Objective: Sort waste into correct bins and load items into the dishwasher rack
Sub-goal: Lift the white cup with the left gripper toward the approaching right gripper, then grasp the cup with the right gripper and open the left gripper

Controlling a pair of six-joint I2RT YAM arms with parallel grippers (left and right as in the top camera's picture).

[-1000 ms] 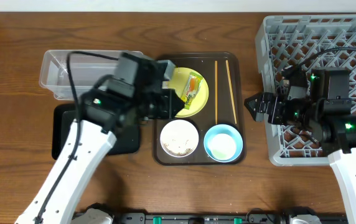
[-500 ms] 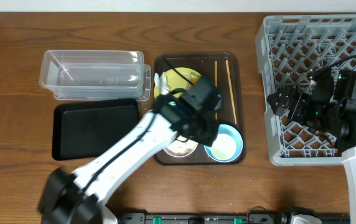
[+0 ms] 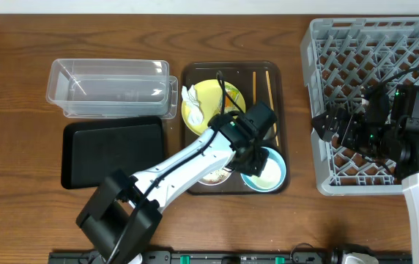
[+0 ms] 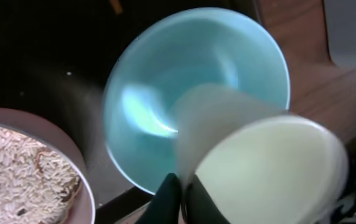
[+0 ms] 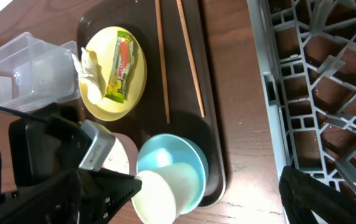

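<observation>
My left gripper (image 3: 259,150) is shut on the small white cup (image 4: 271,168), pinching its rim and holding it tilted over the light blue bowl (image 4: 165,74). The cup also shows in the right wrist view (image 5: 162,196). The white bowl (image 4: 16,168) beside it holds rice scraps. The yellow plate (image 5: 112,74) carries the snack wrapper (image 5: 121,65) and the crumpled tissue (image 5: 88,65). Two chopsticks (image 5: 190,59) lie on the brown tray. My right gripper (image 3: 325,126) is open and empty over the left edge of the grey rack (image 3: 371,44).
The clear tub (image 3: 107,88) and the black tray (image 3: 110,150) stand left of the brown serving tray (image 3: 279,125). My left arm lies diagonally across the tray and hides most of the white bowl from above.
My left arm has swung from the tray's left side across to the light blue bowl. My right gripper has drawn back to the right, over the rack's edge.
</observation>
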